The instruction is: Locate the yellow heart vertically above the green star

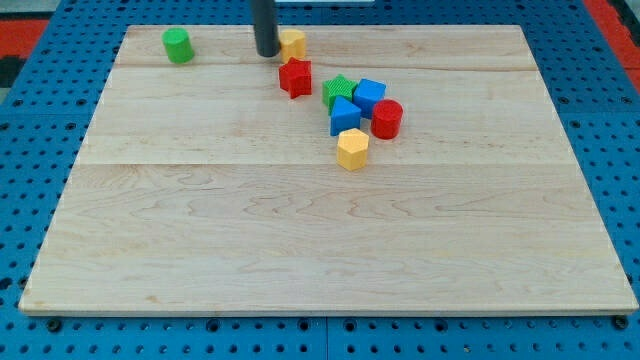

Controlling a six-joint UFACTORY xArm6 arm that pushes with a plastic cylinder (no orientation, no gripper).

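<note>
The yellow heart (293, 43) lies near the view's top edge of the wooden board (200, 220). My tip (266, 52) stands right beside it, on its left, touching or nearly touching. The green star (338, 90) lies lower and to the right of the heart, partly hidden in a cluster of blocks. A red star-like block (295, 77) sits between the heart and the green star.
Packed against the green star are a blue block (369, 95), a second blue block (344, 116) and a red cylinder (387, 118). A yellow hexagonal block (352, 149) lies just below them. A green cylinder (178, 45) stands at the top left.
</note>
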